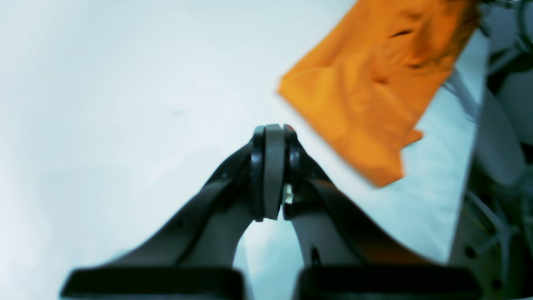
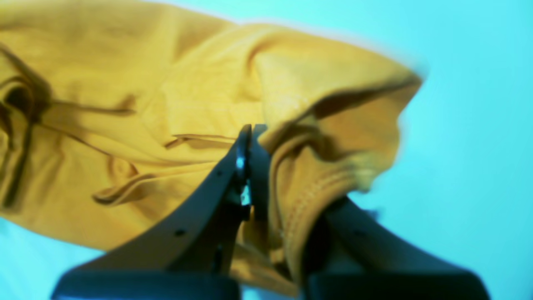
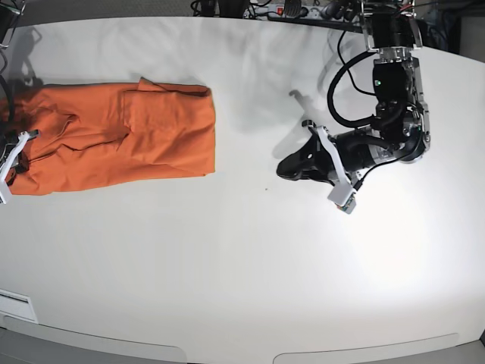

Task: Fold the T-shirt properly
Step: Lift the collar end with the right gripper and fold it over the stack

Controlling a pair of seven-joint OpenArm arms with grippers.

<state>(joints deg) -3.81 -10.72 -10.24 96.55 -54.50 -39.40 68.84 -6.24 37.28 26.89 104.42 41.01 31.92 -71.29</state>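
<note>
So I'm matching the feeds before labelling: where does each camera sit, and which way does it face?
Left wrist: behind the left gripper, jaws shut and empty, facing the table, T-shirt beyond.
Right wrist: behind the right gripper, shut on T-shirt fabric.
Base: overhead, looking down at the table, T-shirt and left gripper; the right arm shows only at the edge.
All three views share the T-shirt.

We are seeing one plain orange cotton T-shirt [image 3: 121, 136], one white surface [image 3: 242, 258], and two black robot arms.
</note>
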